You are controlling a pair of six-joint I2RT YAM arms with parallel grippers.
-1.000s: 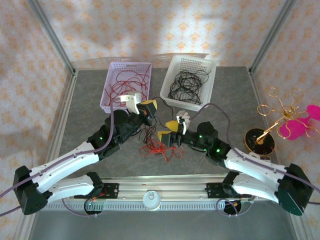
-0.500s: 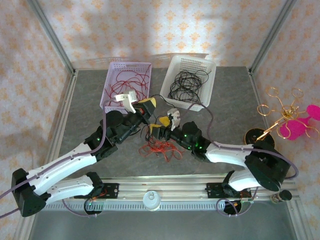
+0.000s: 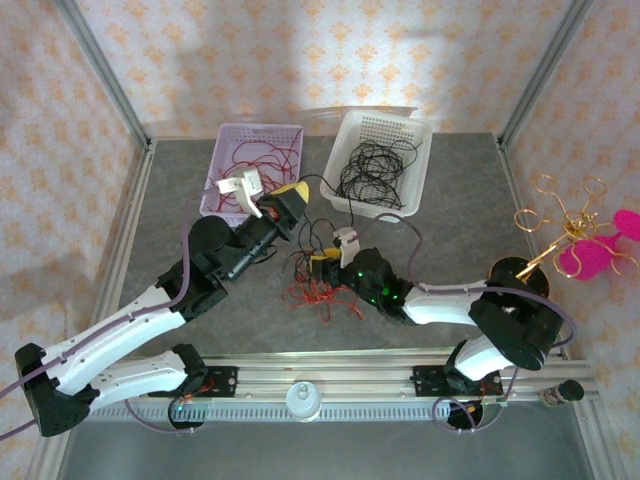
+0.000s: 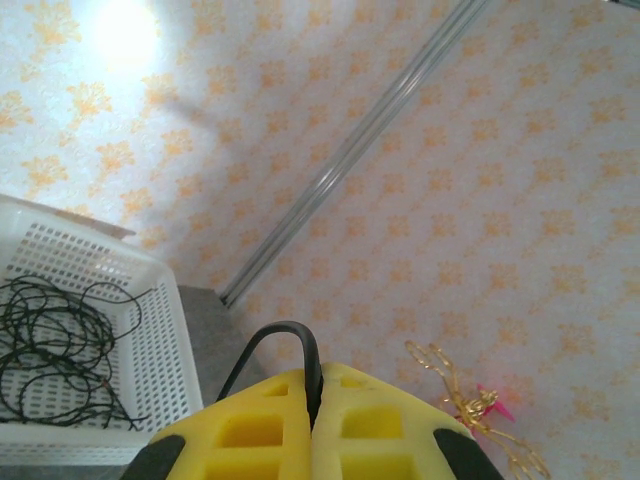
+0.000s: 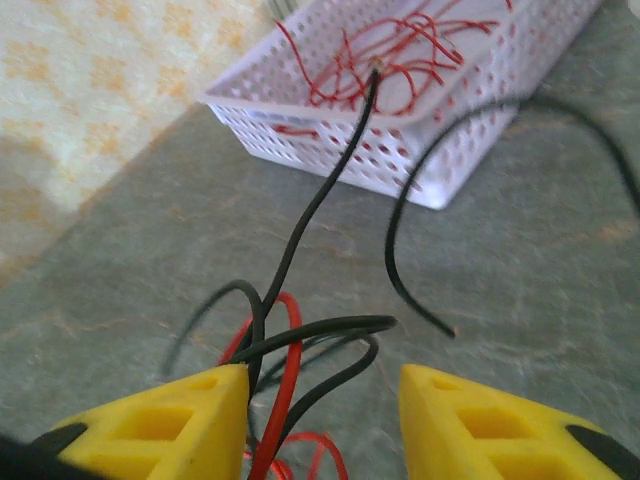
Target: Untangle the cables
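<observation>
The cables (image 3: 322, 292) lie as a loose tangle of red and black wires on the grey table, in front of the two baskets. My left gripper (image 3: 290, 196) is raised behind the tangle and shut on one black wire (image 4: 278, 333), which loops out above its yellow fingertips (image 4: 255, 425). My right gripper (image 3: 325, 262) sits low at the tangle's far edge. Its yellow jaws (image 5: 325, 400) stand apart, with a red wire (image 5: 285, 375) and black strands (image 5: 330, 328) between them, close to the left finger.
A lilac basket (image 3: 222, 158) holding red wires and a white basket (image 3: 415, 170) holding black wires stand at the back. A gold wire stand (image 3: 560, 225) with a pink item is at the right. A metal rail (image 3: 300, 372) runs along the near edge.
My right gripper has slid left into the tangle and its jaws have narrowed. My left gripper has risen with the black wire.
</observation>
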